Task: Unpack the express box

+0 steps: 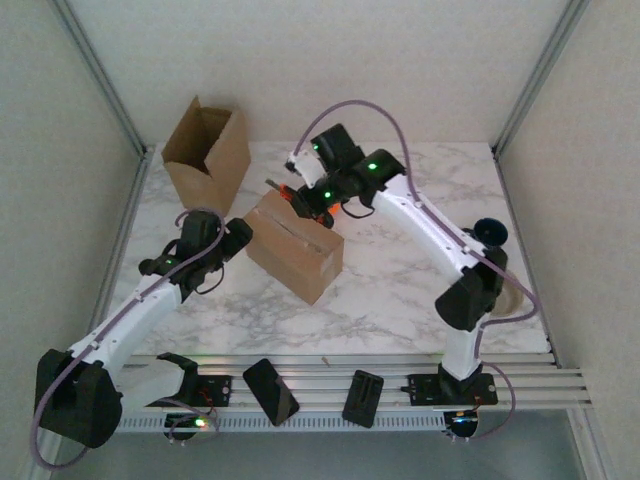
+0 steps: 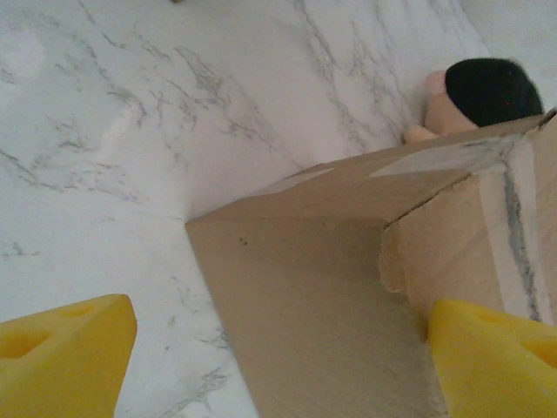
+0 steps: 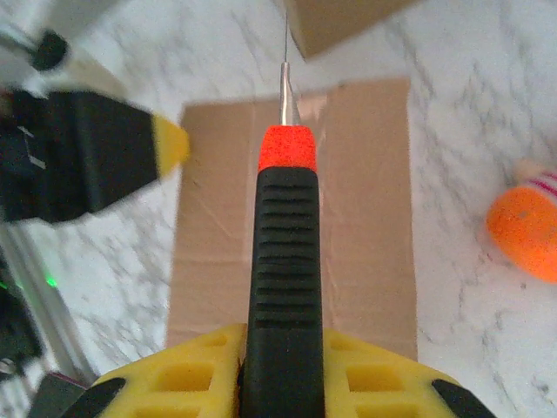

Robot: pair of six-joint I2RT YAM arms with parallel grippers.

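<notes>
Brown cardboard on a grey-veined white marble table (image 1: pixel 400 290), seen from above: the express box (image 1: pixel 297 250) lying closed near the middle, turned at an angle, with a second, open box (image 1: pixel 207 150) standing behind it at the back left. Left gripper (image 1: pixel 243 237) just beside the express box's left end; right gripper (image 1: pixel 305 205) poised over its far top edge, carrying a cutter (image 1: pixel 290 193). From the left wrist, yellow fingertips (image 2: pixel 65 348) spread wide at the two lower corners, pinching nothing, with a corner of the box between them; pale tape (image 2: pixel 522 218) along the end flap, a ragged tear in the cardboard beside it; a soft toy (image 2: pixel 483 87), black and pink, on the marble behind. From the right wrist, yellow pads (image 3: pixel 191 374) pressed together on the cutter's black ribbed handle, red collar and thin blade aimed along the box's top seam; an orange toy (image 3: pixel 526 231) off to the right. Judged early in the task: top flaps not yet parted, seam to be cut, contents to be lifted out. No brand, label or writing legible anywhere.
</notes>
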